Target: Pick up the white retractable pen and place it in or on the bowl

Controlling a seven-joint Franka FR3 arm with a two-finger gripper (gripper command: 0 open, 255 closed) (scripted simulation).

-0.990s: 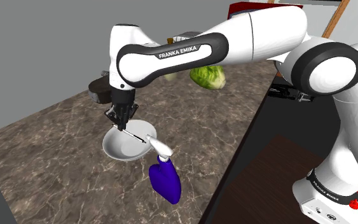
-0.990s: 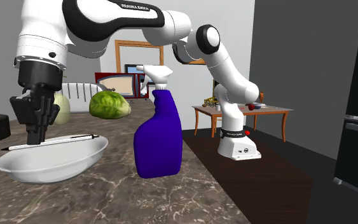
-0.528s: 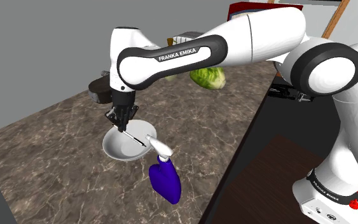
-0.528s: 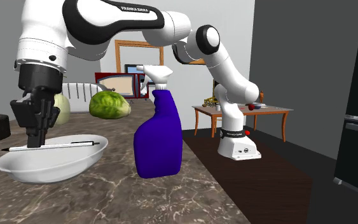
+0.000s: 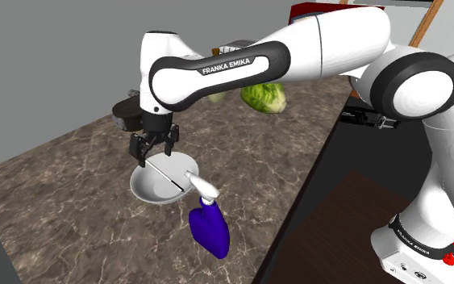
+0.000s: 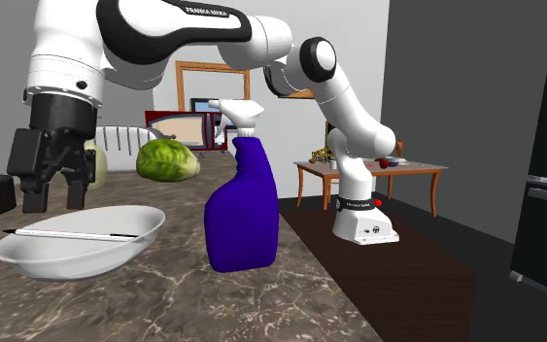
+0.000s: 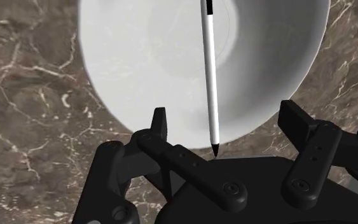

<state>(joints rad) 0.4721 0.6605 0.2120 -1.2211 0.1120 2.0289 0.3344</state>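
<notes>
In the shoulder view the arm (image 5: 217,68) reads FRANKA EMIKA. Its gripper (image 5: 152,152) hangs just above the bowl (image 5: 140,190) with fingers spread, and the white pen (image 5: 165,173) lies across the bowl, its end nearest the spray bottle (image 5: 209,227) hard to make out. Half a second ago the fingers pinched the pen; now it lies free. In the second exterior view the pen (image 6: 72,234) rests inside the bowl on the counter (image 6: 164,301), below the spread fingers. In the wrist view the pen's black tip reaches the bowl's rim, its other end is cut off, and neither finger touches it.
</notes>
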